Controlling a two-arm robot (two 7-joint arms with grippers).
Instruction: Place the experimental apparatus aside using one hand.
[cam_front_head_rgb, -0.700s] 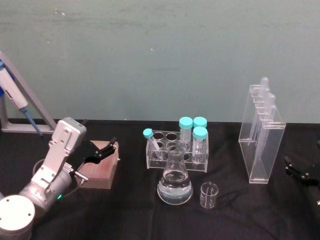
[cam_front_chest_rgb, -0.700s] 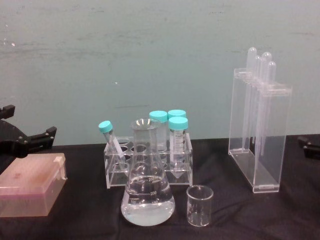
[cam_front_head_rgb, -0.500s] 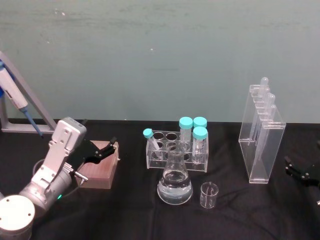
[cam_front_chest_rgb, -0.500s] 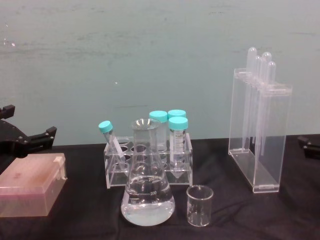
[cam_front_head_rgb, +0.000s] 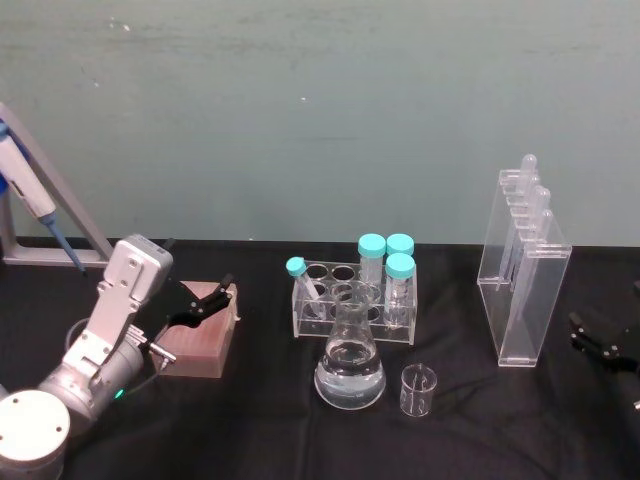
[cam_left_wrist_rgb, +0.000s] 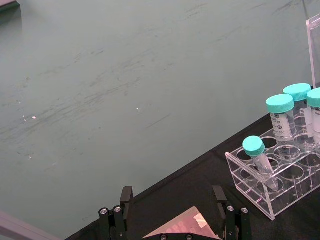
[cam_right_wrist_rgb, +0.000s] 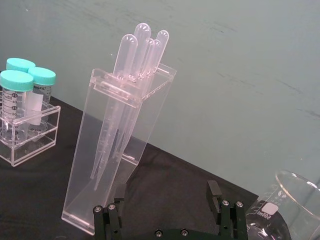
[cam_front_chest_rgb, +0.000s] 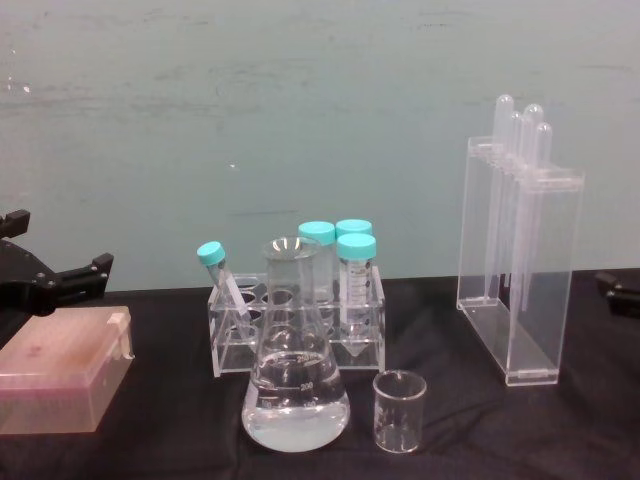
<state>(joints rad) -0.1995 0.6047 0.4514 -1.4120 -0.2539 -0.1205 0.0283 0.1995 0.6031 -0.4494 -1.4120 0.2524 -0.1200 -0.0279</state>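
Flask (cam_front_head_rgb: 350, 368) and beaker (cam_front_head_rgb: 419, 391) lower centre on worktop (cam_front_head_rgb: 250, 430), tube rack (cam_front_head_rgb: 352, 303) just behind, pipette stand (cam_front_head_rgb: 520, 290) right, near right end effector (cam_front_head_rgb: 580, 334), jaws apart; left end effector (cam_front_head_rgb: 218, 297), also apart, by pink box (cam_front_head_rgb: 200, 340).

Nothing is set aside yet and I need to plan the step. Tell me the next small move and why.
Probably ease the right pincer forward toward the pipette stand. Its jaws stand open and apart from the stand, which is the piece of apparatus nearest to it and directly ahead in the right wrist view. The left pincer hovers over the pink box, far from the stand.
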